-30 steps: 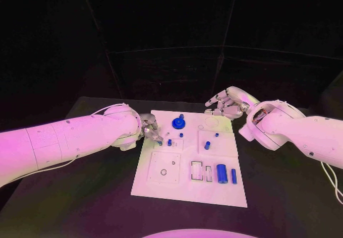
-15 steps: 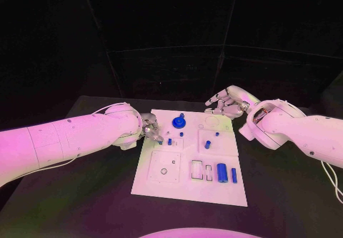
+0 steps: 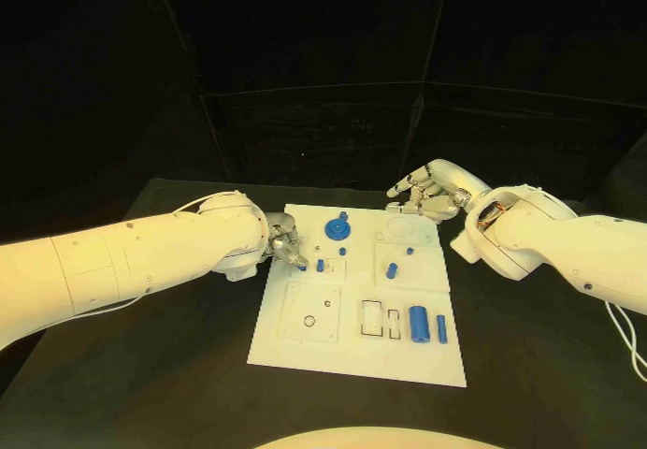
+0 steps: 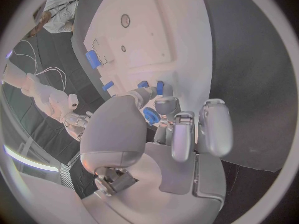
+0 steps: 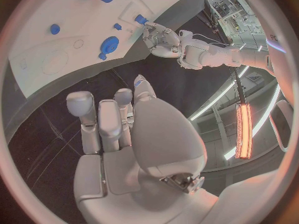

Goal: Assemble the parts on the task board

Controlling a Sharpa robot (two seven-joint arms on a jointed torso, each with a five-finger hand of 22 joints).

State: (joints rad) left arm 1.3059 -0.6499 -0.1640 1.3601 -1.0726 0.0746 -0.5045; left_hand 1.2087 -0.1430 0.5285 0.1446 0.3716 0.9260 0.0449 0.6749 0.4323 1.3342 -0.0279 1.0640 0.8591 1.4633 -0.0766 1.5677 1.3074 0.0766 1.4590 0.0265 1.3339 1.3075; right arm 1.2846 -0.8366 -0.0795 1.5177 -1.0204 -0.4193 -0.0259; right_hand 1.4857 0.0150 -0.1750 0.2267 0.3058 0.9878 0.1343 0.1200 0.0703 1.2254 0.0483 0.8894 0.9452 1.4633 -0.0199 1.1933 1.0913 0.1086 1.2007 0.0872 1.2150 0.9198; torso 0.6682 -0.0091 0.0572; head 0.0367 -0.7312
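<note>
The white task board (image 3: pixel 353 360) lies mid-table. My left hand (image 3: pixel 280 241) is at its left edge and pinches a small blue peg (image 3: pixel 299 263) at its fingertips, right beside another small peg (image 3: pixel 320 266) standing in the board. In the left wrist view the left hand (image 4: pixel 168 134) has its fingertips at those two blue pieces (image 4: pixel 160 87). My right hand (image 3: pixel 432 196) hovers over the board's far right corner, fingers apart and holding nothing. A blue gear-like knob (image 3: pixel 337 227) sits near the far edge.
More blue parts stay on the board: a short piece (image 3: pixel 391 273), a thick cylinder (image 3: pixel 420 325) and a thin bar (image 3: pixel 441 327) near the right edge. Empty slots (image 3: pixel 371 320) and a round hole (image 3: pixel 309 324) lie nearer me. Black table (image 3: pixel 162 374) surrounds the board.
</note>
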